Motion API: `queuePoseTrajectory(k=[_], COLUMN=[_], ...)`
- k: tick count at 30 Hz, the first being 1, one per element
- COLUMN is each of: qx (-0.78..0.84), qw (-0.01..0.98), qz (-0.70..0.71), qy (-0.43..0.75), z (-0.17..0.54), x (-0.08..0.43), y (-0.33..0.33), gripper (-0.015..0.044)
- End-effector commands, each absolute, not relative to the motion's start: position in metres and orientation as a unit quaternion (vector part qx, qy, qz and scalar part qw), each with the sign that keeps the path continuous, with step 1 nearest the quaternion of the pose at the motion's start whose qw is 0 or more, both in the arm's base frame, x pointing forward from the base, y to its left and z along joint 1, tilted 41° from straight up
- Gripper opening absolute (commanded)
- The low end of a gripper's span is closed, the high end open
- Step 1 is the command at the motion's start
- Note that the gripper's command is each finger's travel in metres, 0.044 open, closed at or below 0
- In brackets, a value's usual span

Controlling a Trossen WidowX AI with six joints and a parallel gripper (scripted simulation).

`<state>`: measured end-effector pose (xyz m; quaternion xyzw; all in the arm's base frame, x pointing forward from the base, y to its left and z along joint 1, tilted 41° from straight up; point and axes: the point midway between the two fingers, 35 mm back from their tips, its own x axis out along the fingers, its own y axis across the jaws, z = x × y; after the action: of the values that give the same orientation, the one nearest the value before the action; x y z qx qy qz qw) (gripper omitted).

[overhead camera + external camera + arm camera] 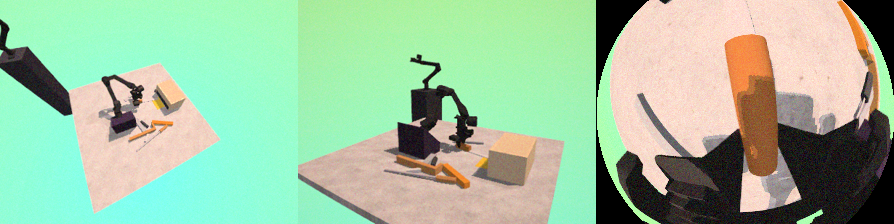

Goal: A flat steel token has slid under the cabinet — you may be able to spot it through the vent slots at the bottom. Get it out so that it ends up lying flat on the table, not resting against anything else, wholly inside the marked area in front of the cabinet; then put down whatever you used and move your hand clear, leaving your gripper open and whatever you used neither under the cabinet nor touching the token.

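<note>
My gripper (138,102) (460,145) (757,129) is shut on the orange handle (140,101) (466,148) (750,60) of a thin rod tool, low over the table. The tool's thin grey shaft (147,101) (477,155) (751,19) points toward the cabinet (171,92) (506,164). Its far end is near the cabinet front; whether it is under the cabinet cannot be told. The yellow marked area (158,105) (482,163) lies in front of the cabinet. The steel token cannot be made out in any view.
An orange-handled rod (147,141) (411,174) and orange bars (162,123) (456,175) lie to the side, with a small black piece (144,124) (434,160) near my dark base (123,123) (412,142). A dark grey rod (477,142) (657,123) lies beyond the gripper.
</note>
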<state>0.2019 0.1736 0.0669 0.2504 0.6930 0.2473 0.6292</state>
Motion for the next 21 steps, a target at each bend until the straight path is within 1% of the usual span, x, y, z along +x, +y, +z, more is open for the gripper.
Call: queuePoseTrajectory(k=[1,21], qx=[0.246,0.225], qw=[0.630,0.638], qz=[0.251,0.273], qy=[0.692,0.684], z=[0.065,0.053], x=[0.201,0.198], y=[0.171,0.154], gripper=[0.0000,0.0000])
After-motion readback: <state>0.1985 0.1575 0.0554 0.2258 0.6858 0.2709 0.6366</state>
